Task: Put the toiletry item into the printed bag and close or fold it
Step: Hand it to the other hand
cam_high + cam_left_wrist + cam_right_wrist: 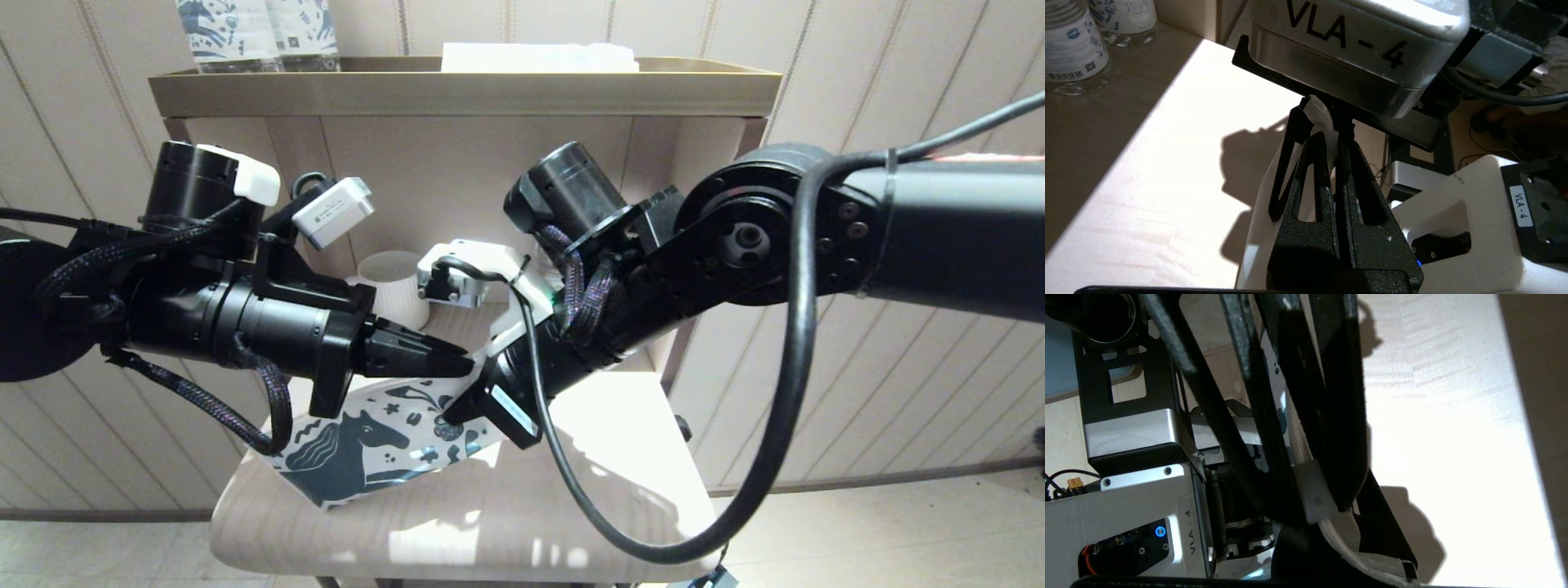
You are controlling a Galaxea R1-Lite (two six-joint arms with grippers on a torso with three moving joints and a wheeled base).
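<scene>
Your left gripper (457, 359) is clamped shut on the upper edge of the flat white paper pouch printed with a dark blue horse and flowers (359, 449), holding it tilted, its lower end hanging above the pale wood-grain table (490, 523). Your right gripper (453, 408) comes in from the other side with its jaws drawn together on the same top edge, right beside the left one. In the right wrist view a small white piece shows at its fingertips, but you cannot tell whether that is the slim white toothbrush or part of the pouch; the toothbrush is not plainly visible in any view.

The two grippers sit so close that any pull in opposite directions could tear the thin mouth of the pouch, or crumple it shut before the toothbrush is inside. If either one slips, the pouch could swing down and spill whatever it holds. The ribbed white cup (396, 286) stands just behind the arms and the clear bottles (1073, 45) are further off; a wide swing could knock the cup.
</scene>
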